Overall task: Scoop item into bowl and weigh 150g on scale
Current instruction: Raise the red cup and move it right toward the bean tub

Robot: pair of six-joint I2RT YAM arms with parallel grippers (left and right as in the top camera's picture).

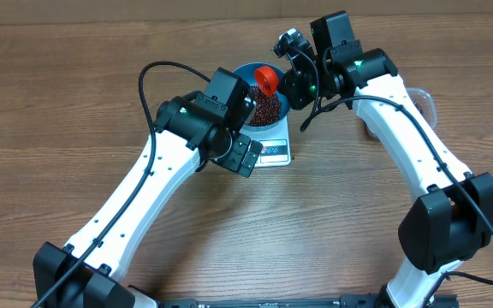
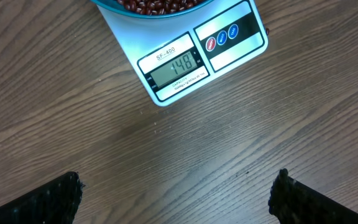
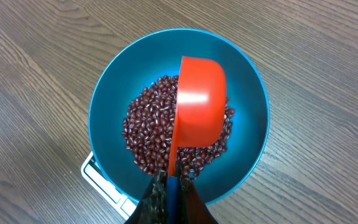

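Note:
The blue bowl [image 3: 114, 93] sits on the white scale [image 2: 229, 56] and holds a heap of dark red-brown beans [image 3: 148, 134]. Over the bowl hangs a red scoop [image 3: 197, 102], turned on its side, with my right gripper [image 3: 171, 186] shut on its handle. The scale's display [image 2: 178, 65] faces my left wrist camera and reads 148. My left gripper [image 2: 176, 196] hovers open over bare wood in front of the scale, nothing between its fingers [image 2: 48, 202]. From overhead the bowl [image 1: 248, 71] and scoop [image 1: 266, 79] sit between both arms.
A clear plastic tub [image 1: 424, 101] shows partly behind the right arm at the right side. Brown wooden table [image 1: 75, 85] lies all around the scale.

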